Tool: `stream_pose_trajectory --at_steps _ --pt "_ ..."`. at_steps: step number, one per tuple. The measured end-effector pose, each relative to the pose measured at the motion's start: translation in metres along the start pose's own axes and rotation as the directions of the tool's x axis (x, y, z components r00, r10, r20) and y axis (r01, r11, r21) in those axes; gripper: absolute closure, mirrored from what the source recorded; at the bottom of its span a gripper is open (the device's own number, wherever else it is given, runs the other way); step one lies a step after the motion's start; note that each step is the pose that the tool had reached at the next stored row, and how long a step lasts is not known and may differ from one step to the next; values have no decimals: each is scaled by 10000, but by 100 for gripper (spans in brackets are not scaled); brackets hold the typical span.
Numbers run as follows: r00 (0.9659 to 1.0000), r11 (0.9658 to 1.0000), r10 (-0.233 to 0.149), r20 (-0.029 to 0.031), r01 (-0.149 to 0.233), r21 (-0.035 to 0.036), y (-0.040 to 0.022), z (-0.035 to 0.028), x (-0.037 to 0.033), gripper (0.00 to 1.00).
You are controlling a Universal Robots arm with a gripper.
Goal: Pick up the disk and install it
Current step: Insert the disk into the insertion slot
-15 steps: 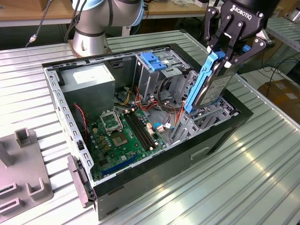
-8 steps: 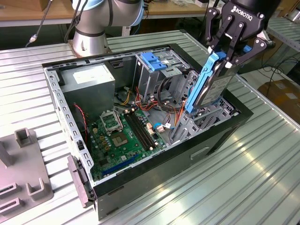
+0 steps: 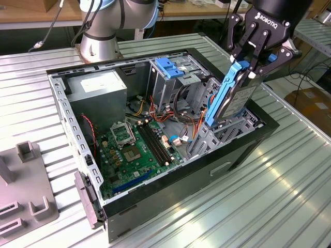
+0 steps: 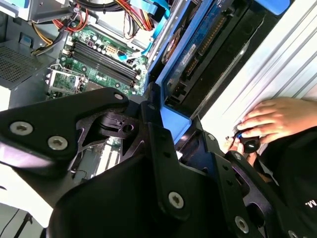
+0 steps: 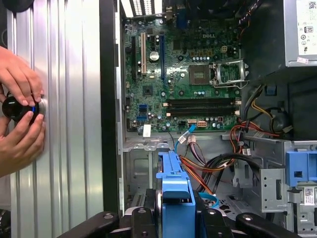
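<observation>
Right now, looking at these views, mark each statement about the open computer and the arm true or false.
1. The gripper is clamped on the disk. True.
2. The disk lies flat. False: it is held tilted on end over the drive cage inside the computer case.
3. A person's hands touch a black knob on the table. True.
4. The case is closed. False: its side is open and the motherboard shows.
</observation>
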State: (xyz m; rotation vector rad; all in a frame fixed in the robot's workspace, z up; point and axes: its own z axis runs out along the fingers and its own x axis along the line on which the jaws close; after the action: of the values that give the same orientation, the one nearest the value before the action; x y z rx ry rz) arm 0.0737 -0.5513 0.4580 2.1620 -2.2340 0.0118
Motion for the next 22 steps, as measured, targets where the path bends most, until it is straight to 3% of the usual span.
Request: stream_pose_trajectory --at_steps 16,22 --pt "10000 10000 74 -5 -74 -2 -3 99 30 63" --pt "10000 10000 74 -3 -74 -2 -5 181 33 63"
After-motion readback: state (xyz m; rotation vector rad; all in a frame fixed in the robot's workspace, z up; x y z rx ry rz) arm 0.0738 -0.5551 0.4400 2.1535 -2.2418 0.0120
